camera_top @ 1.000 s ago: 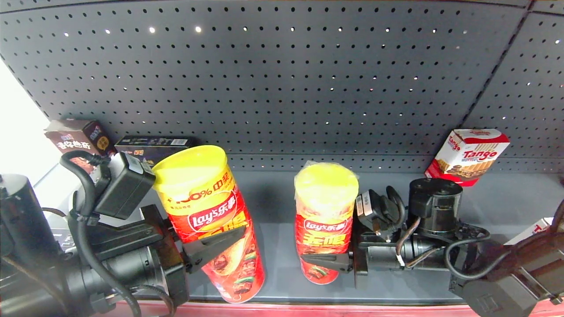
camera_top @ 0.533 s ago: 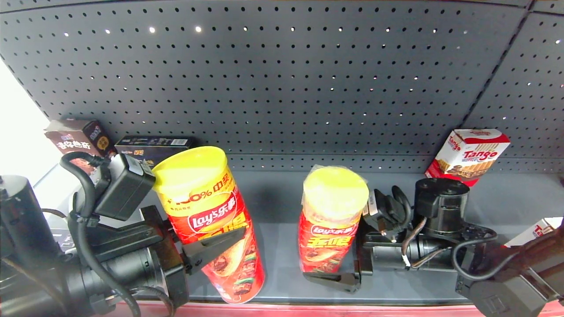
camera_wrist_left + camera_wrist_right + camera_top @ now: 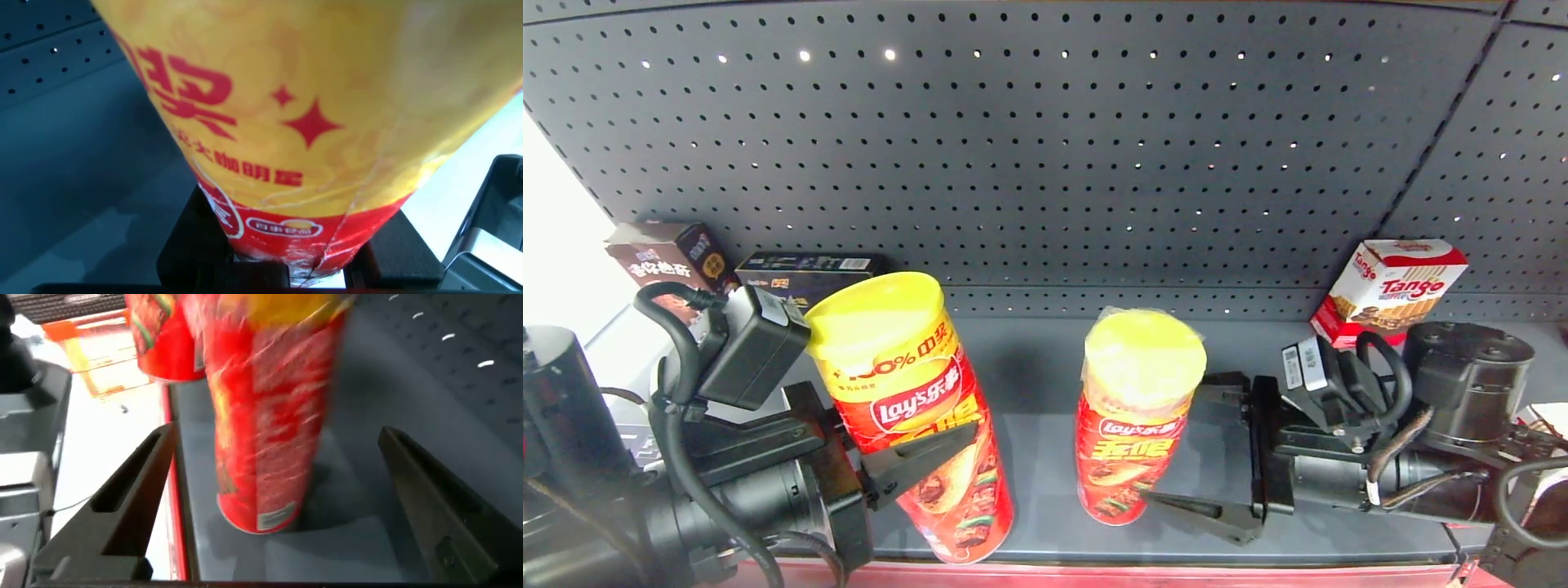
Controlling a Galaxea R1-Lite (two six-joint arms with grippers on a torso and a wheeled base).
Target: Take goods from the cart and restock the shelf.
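Note:
A large red crisp can with a yellow lid (image 3: 907, 384) leans near the shelf's front edge, and my left gripper (image 3: 907, 441) is shut on its middle. In the left wrist view the same can (image 3: 310, 106) rises from between my gripper's fingers (image 3: 286, 265). A smaller crisp can (image 3: 1135, 408) stands upright on the grey shelf board (image 3: 1029, 367). Just right of it, my right gripper (image 3: 1188, 445) is open and touches nothing. In the right wrist view the small can (image 3: 270, 433) stands ahead, between the spread fingers (image 3: 122, 498).
At the back right a red and white wafer box (image 3: 1392, 286) leans on the pegboard wall (image 3: 1045, 163). A brown box (image 3: 670, 249) and a black box (image 3: 805, 269) sit at the back left. Another white box (image 3: 1543, 408) shows at the right edge. A red strip (image 3: 1094, 573) marks the shelf front.
My right gripper has opened off the small can and drawn back to the right. The can now stands alone, slightly further right. The left arm and large can have stayed still.

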